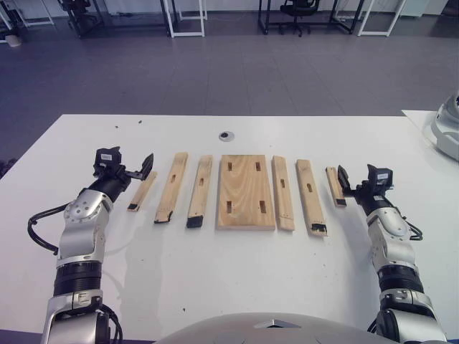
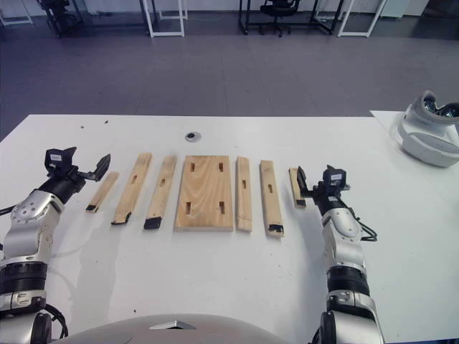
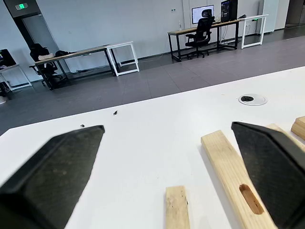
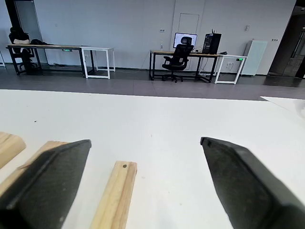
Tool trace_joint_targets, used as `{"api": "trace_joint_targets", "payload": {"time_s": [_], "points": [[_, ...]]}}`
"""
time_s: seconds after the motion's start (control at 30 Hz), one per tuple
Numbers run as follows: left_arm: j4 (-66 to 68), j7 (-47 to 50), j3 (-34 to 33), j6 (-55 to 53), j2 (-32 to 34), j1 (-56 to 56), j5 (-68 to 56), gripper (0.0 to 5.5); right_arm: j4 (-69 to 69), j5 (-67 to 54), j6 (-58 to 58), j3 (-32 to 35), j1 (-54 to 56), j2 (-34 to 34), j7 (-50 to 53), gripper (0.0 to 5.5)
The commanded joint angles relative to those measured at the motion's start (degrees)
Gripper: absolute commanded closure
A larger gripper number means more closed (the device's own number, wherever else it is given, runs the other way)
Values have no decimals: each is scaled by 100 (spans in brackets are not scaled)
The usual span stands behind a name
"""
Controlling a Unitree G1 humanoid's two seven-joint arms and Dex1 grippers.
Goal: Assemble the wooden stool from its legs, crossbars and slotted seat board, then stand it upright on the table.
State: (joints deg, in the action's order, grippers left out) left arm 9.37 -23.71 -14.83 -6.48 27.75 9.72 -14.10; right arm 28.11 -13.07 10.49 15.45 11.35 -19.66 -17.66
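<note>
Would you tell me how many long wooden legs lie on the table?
4: outer left leg, inner left leg, left of the seat board; inner right leg and outer right leg, right of it. None seems hidden.

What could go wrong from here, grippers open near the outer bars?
Left gripper is above the table, beside the left short bar's far end: an end grasp may let it pivot. Right gripper has the right short bar below and left of its jaws, a leg close beside: lowering it could nudge either.
</note>
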Motion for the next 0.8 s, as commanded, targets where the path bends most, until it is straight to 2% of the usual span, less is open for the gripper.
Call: {"api": "trace_joint_targets", "payload": {"time_s": [0.03, 0.8], "points": [[103, -31, 10, 9, 62, 28, 83, 60, 44, 32, 70, 29, 154, -10, 46, 120], [964, -166, 37, 216, 42, -128, 216, 60, 882, 65, 388, 39, 730, -284, -70, 120]]}}
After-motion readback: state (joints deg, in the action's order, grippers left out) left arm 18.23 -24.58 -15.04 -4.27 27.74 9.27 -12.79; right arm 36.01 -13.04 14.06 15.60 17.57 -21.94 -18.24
